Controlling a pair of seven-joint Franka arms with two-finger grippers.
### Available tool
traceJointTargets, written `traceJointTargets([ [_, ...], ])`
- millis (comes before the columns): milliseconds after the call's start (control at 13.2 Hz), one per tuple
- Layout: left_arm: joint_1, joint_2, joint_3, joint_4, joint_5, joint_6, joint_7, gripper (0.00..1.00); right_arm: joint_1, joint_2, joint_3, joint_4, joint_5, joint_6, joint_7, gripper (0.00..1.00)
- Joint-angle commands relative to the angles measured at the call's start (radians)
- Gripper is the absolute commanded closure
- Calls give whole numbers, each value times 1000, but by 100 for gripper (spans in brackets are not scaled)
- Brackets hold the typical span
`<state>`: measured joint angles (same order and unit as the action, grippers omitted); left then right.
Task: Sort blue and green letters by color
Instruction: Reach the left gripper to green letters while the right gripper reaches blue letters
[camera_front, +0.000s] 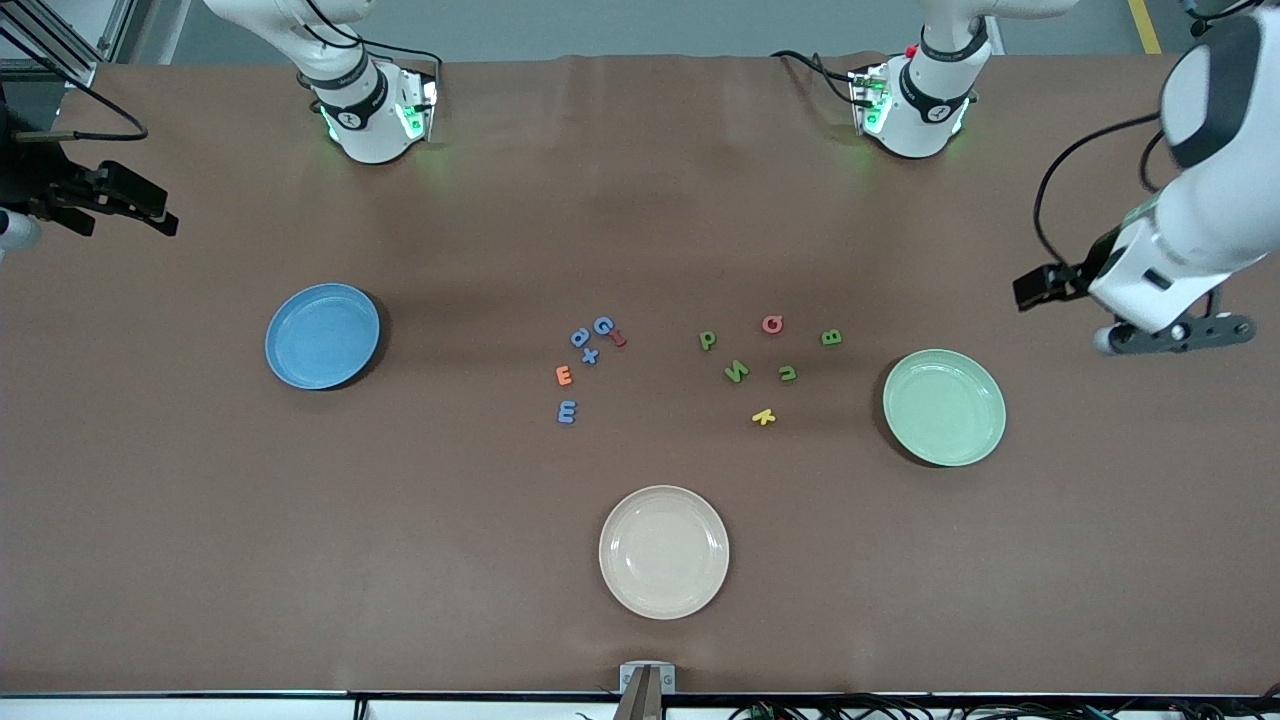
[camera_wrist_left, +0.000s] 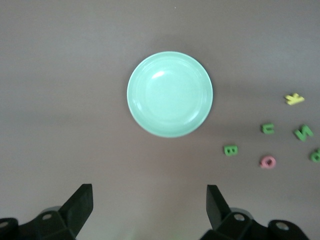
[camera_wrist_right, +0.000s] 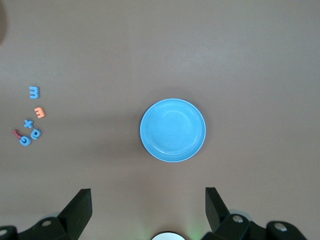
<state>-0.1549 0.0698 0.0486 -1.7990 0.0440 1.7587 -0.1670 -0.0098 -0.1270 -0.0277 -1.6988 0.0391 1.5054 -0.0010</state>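
Observation:
Several blue letters (camera_front: 590, 355) lie mid-table, with one more (camera_front: 567, 411) nearer the front camera. Several green letters (camera_front: 737, 372) lie toward the left arm's end. The blue plate (camera_front: 322, 335) is empty and also shows in the right wrist view (camera_wrist_right: 173, 130). The green plate (camera_front: 944, 407) is empty and also shows in the left wrist view (camera_wrist_left: 170, 94). My left gripper (camera_front: 1040, 284) hangs open and empty above the table's end, near the green plate. My right gripper (camera_front: 150, 210) hangs open and empty above the other end.
A beige plate (camera_front: 664, 551) sits nearest the front camera. An orange letter (camera_front: 564, 375) and a red one (camera_front: 618, 337) lie among the blue letters. A pink letter (camera_front: 772, 324) and a yellow one (camera_front: 764, 416) lie among the green letters.

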Motion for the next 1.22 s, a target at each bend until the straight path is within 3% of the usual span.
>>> traceJointTargets([
  [0,0,-47,-3,-239,8,270,4,0,-9,-25,2,-31,13,21,-17,0],
  [304,-11,8,-44,-405,8,549,-106,0,-16,-22,2,-30,13,29,-33,0],
  [532,-21,91,-143,-419,8,633,-290,3,-15,-16,2,-22,13,44,-33,0],
  [760,-58,137,-194,-460,8,705,-432,7,-13,-11,5,-2,12,29,-22,0],
  [1141,-146,189,-196,-525,8,787,-568,18,-9,18,5,15,13,25,-30,0],
])
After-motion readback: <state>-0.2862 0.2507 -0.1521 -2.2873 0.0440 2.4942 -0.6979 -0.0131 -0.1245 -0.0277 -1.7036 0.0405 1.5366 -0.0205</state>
